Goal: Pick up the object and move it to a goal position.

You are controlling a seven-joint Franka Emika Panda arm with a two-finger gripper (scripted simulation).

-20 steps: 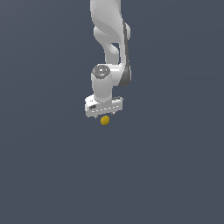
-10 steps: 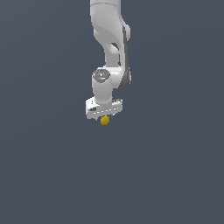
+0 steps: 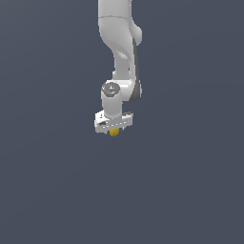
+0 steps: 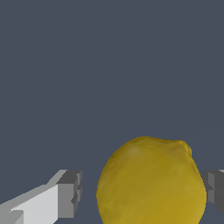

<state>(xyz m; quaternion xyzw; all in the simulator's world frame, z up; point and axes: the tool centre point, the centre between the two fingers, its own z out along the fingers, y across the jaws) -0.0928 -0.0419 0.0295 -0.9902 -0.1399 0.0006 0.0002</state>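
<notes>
The object [image 3: 114, 133] is a small yellow lemon-like lump, and in the exterior view only its lower part shows beneath the white hand. My gripper [image 3: 114, 129] hangs straight down over it. In the wrist view the object [image 4: 151, 181] fills the space between the two grey fingertips [image 4: 70, 194]. One fingertip stands a small gap away from it, and the other sits right at its side. The gripper [image 4: 142, 194] is open around the object. No goal marker is visible.
The white arm [image 3: 119, 43] comes down from the top of the exterior view. Around it there is only a plain dark grey background, with no other objects or edges showing.
The hand has come down slightly over the yellow object, which has stayed where it was. Less of the object shows below the hand now.
</notes>
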